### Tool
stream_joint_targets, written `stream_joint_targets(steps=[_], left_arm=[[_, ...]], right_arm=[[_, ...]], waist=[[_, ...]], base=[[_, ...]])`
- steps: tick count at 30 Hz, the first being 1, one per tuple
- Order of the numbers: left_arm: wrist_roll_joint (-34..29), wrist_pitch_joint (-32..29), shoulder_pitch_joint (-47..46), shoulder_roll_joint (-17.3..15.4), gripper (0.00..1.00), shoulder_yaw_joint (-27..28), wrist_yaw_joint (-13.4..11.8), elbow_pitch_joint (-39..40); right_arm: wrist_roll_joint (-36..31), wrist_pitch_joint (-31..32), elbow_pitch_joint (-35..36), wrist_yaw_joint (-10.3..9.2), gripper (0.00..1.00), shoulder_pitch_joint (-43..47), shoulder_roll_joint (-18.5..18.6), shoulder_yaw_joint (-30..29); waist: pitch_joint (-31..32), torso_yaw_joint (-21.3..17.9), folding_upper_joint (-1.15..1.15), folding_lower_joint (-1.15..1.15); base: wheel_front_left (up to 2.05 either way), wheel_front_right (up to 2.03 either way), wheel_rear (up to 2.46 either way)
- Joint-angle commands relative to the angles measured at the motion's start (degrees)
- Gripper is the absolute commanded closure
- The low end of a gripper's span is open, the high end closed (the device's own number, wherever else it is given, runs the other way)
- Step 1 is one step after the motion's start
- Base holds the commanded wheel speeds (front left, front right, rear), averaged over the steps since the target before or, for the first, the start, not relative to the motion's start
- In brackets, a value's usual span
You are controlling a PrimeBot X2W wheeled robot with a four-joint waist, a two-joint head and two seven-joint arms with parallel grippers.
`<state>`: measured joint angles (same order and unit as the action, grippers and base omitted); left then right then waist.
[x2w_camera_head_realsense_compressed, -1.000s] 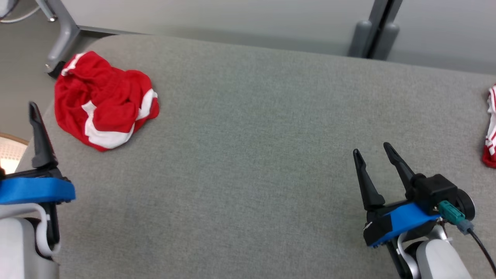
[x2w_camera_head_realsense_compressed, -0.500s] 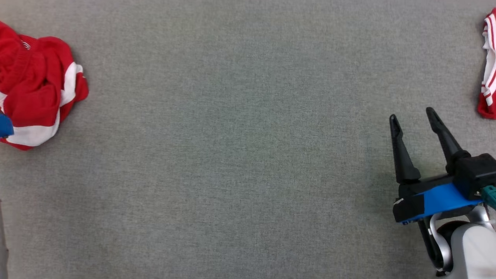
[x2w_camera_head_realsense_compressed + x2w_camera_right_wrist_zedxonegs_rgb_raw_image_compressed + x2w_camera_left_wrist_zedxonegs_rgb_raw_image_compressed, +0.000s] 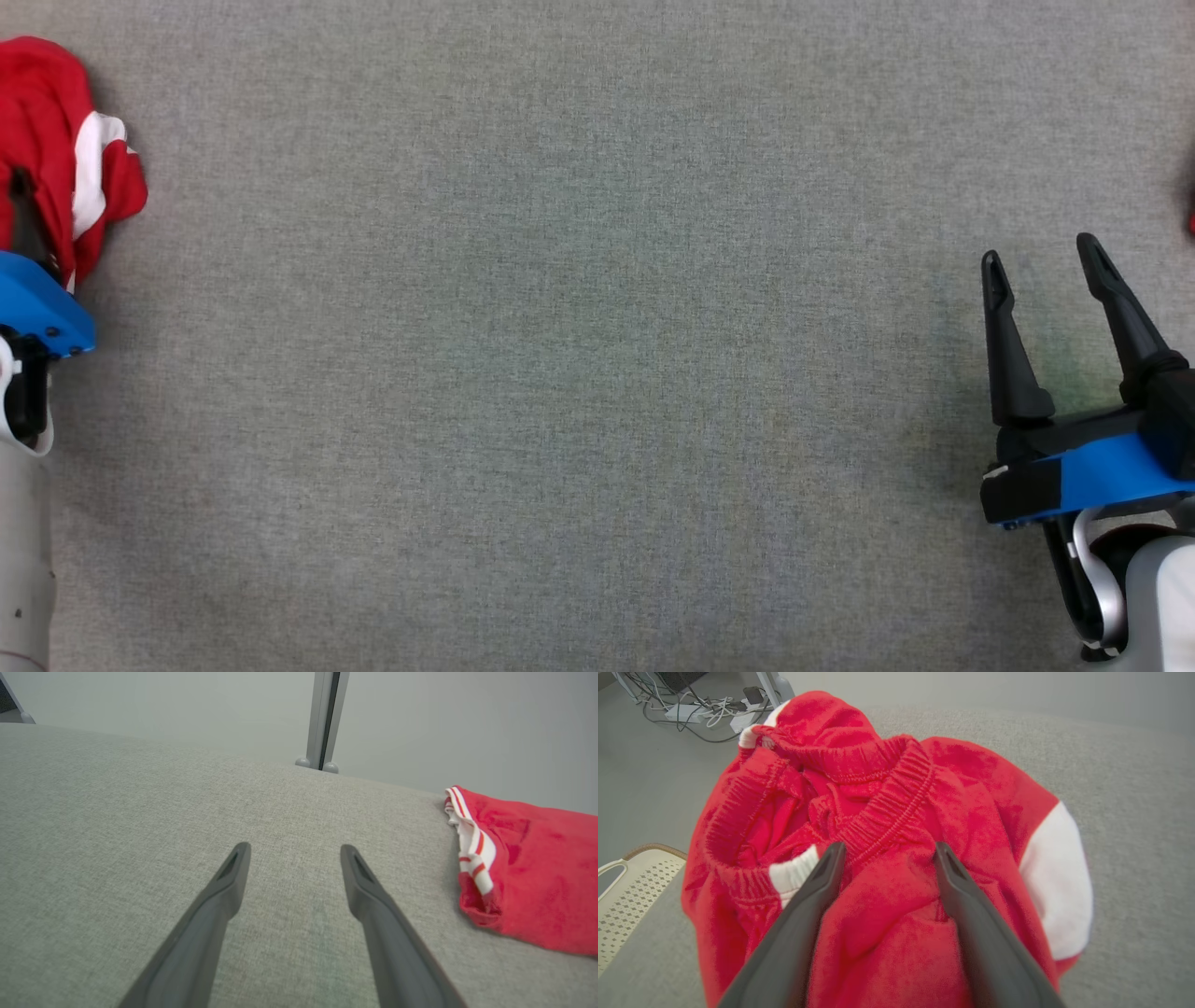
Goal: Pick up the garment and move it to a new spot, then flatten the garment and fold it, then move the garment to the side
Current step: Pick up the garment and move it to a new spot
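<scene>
1. Our left gripper (image 3: 887,848) stands wide, fingers over the crumpled red garment (image 3: 887,788) at the tabletop's (image 3: 597,373) left edge.
2. Our right gripper (image 3: 1044,257) is wide too, holding nothing, near the right edge, where a second red garment (image 3: 537,882) lies.

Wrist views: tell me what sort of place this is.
Probably a lab or office workroom: a broad grey fabric-covered table, loose cables on the floor, and plain wall panels with a metal post.

Open grey surface (image 3: 597,373) mid-table, crumpled garment (image 3: 47,112) far left, red cloth (image 3: 537,872) far right
</scene>
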<state>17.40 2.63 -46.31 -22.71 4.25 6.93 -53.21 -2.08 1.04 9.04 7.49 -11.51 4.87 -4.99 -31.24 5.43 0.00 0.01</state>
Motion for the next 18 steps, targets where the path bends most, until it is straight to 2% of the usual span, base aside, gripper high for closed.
stream_joint_targets(steps=[1, 8, 9, 10, 11, 18], left_arm=[[0.9, -0.8, -1.3, 0.4, 0.00, -0.5, 0.2, -1.4], [3.5, -6.0, -2.3, 0.7, 0.00, -2.5, 0.6, -8.3], [4.2, -6.3, -2.4, 1.0, 0.43, -2.5, 0.7, -8.9], [4.8, -6.3, -2.5, 1.2, 0.95, -2.6, 0.7, -9.2], [5.1, -6.2, -2.4, 1.0, 1.00, -2.8, 0.7, -9.6], [6.7, -1.8, -2.3, -0.7, 1.00, -5.1, 0.6, -8.3]], right_arm=[[-0.5, 0.2, 0.5, 0.01, 0.00, -0.5, 0.3, -0.2], [-0.5, 0.2, 0.1, 0.01, 0.00, -1.0, 0.1, 0.2], [-0.4, 0.1, 0.0, 0.01, 0.00, -1.0, 0.1, 0.3], [-0.4, 0.1, -0.2, 0.01, 0.00, -1.0, 0.0, 0.3], [-0.3, 0.0, -0.4, 0.01, 0.00, -1.1, 0.0, 0.5], [0.5, -1.2, -2.3, 0.01, 0.00, -0.8, -0.5, 0.3]], waist=[[-0.1, 0.0, 0.00, -0.01], [0.1, -0.2, 0.00, -0.01], [0.3, -0.2, 0.00, -0.01], [0.6, -0.3, 0.00, -0.01], [0.9, -0.5, 0.00, -0.01], [4.0, -1.9, 0.00, -0.01]], base=[[0.00, 0.00, 0.00], [0.00, 0.00, 0.00], [0.00, 0.00, 0.00], [0.00, 0.00, 0.00], [0.00, 0.00, 0.00], [0.00, 0.00, 0.00]])
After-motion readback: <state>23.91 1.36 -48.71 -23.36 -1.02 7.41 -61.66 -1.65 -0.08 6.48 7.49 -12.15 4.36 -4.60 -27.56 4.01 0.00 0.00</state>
